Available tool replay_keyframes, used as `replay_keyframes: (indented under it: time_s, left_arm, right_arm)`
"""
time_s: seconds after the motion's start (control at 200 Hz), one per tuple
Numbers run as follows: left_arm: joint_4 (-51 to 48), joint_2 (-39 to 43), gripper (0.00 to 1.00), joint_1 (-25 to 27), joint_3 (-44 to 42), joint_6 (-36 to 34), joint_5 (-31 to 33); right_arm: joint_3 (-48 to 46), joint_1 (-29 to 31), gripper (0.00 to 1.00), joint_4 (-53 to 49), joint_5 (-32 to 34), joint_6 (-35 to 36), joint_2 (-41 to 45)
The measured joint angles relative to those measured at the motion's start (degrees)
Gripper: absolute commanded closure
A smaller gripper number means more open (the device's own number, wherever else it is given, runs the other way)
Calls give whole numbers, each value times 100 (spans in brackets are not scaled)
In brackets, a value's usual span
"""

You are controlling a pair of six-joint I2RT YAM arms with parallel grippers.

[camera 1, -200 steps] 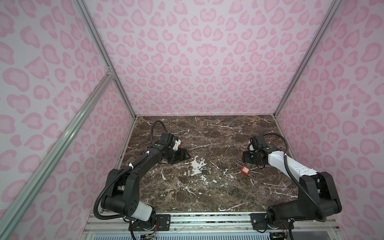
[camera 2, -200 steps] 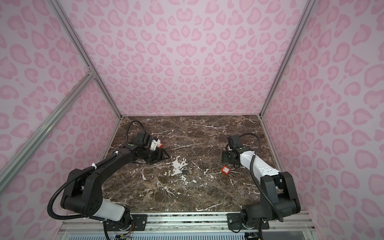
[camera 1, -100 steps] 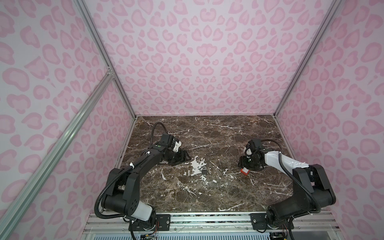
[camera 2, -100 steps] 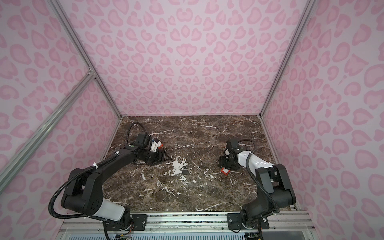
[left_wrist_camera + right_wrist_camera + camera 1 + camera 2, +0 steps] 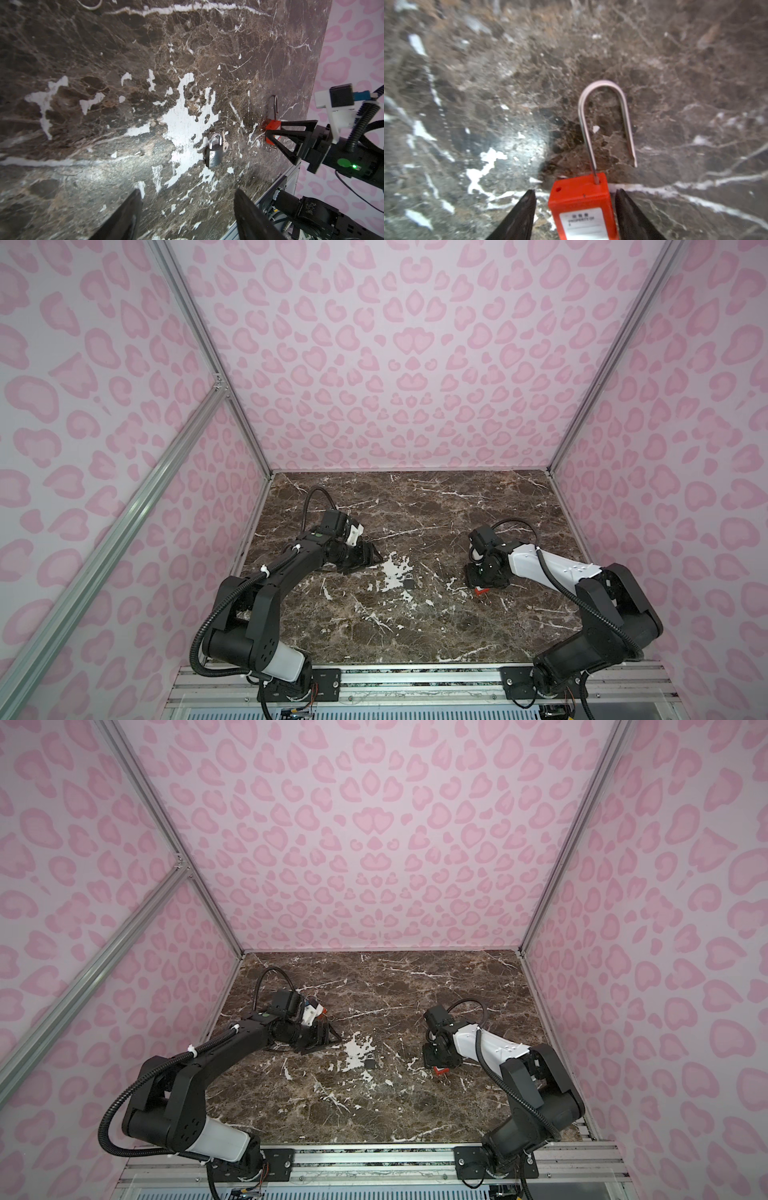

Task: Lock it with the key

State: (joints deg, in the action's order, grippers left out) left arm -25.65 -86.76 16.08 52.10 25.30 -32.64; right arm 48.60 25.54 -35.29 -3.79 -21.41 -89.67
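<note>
Right arm bent low, wrist pitched down: the right gripper [image 5: 575, 191] is spread astride the red plastic padlock [image 5: 582, 205], right of centre on the veined brown marble tabletop [image 5: 415, 635], not touching it. Its long steel shackle [image 5: 602, 83] stands open. Left arm stretched low, left gripper [image 5: 187, 190] spread and empty. A small silver padlock [image 5: 214, 154] and key [image 5: 224, 143] lie mid-tabletop.

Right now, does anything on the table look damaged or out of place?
Two things. The red padlock lies with its shackle open: one leg is free, outside the body. And the marble tabletop has white patches near the silver padlock, as if its surface has peeled.
</note>
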Motion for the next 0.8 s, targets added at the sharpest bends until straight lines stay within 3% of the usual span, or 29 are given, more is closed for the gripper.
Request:
replay_keyframes:
  time_s: [0.11, 0.285, 0.48, 0.67, 0.8]
  left_arm:
    - [94, 0, 29, 0, -42, 79, -125]
    - [188, 0, 29, 13, -44, 166, -203]
    - [275, 0, 29, 116, -44, 280, -236]
    - [345, 2, 29, 339, -42, 435, -249]
    - [345, 2, 29, 538, 9, 533, -238]
  right_arm:
    - [-31, 114, 36, -166, 243, 4, -11]
    - [-79, 262, 47, -251, 378, 26, 101]
    - [-122, 284, 52, -229, 435, 160, 138]
    - [-168, 284, 45, -164, 413, 264, 140]
    - [-201, 284, 50, -96, 374, 321, 140]
